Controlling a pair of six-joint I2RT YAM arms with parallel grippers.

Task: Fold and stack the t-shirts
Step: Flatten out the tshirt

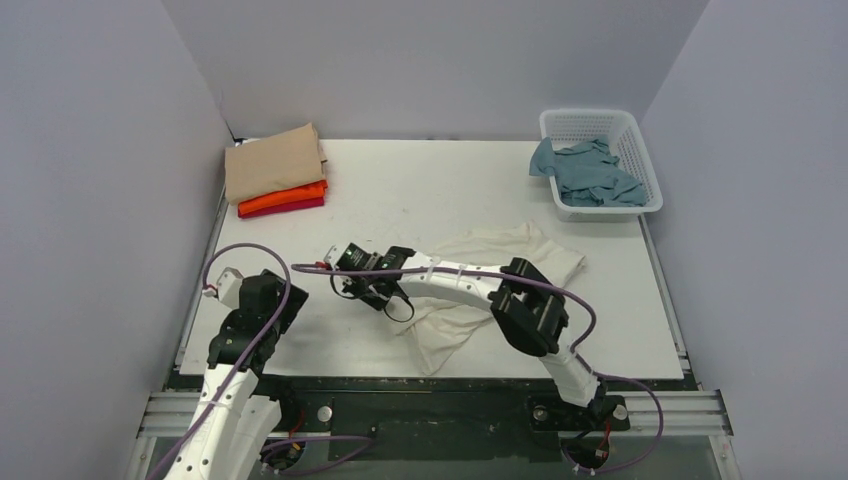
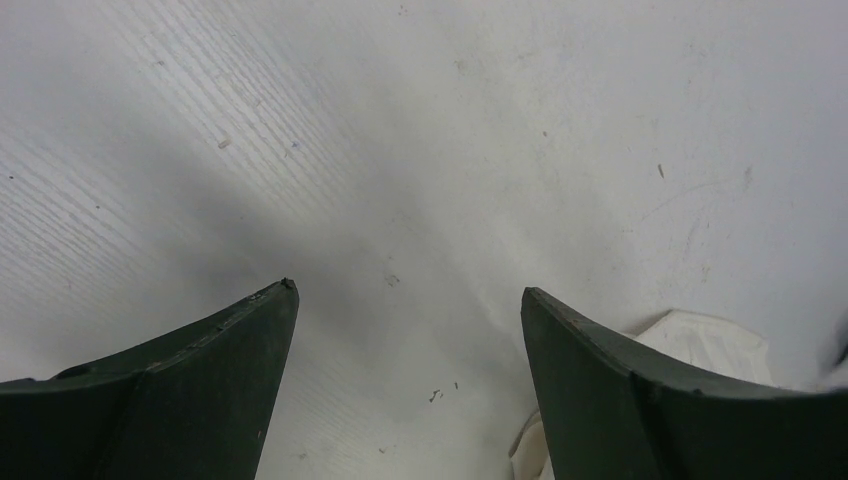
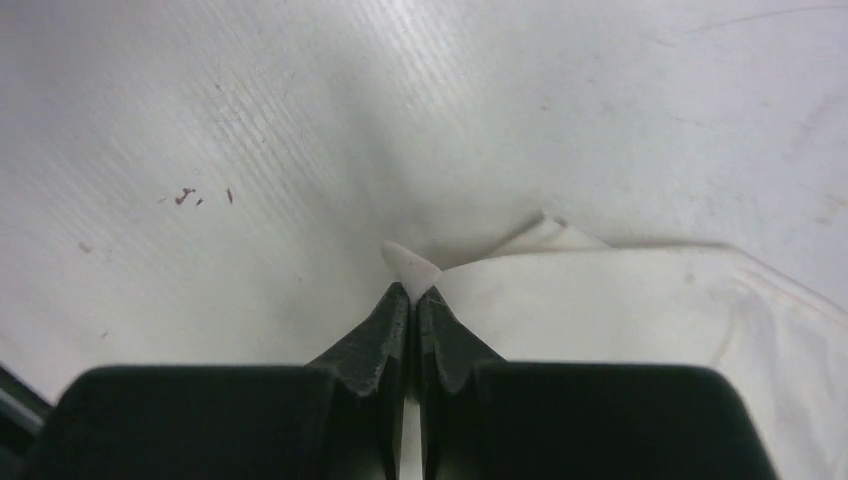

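Note:
The large cream t-shirt (image 1: 500, 262) lies crumpled on the middle of the table, partly under my right arm. My right gripper (image 1: 383, 298) is at its left edge. In the right wrist view the gripper (image 3: 413, 292) is shut on a corner of the cream t-shirt (image 3: 620, 300). My left gripper (image 1: 264, 300) is over bare table at the near left. In the left wrist view it (image 2: 405, 290) is open and empty, with a bit of cream cloth (image 2: 705, 342) at the lower right. A folded tan t-shirt (image 1: 273, 160) tops an orange one (image 1: 285, 197) and a red one (image 1: 296, 207) at the back left.
A white lattice basket (image 1: 645, 165) at the back right holds crumpled grey-blue t-shirts (image 1: 590, 175). Grey walls close in the left, back and right sides. The white table (image 1: 430, 190) ends at a dark rail by the arm bases.

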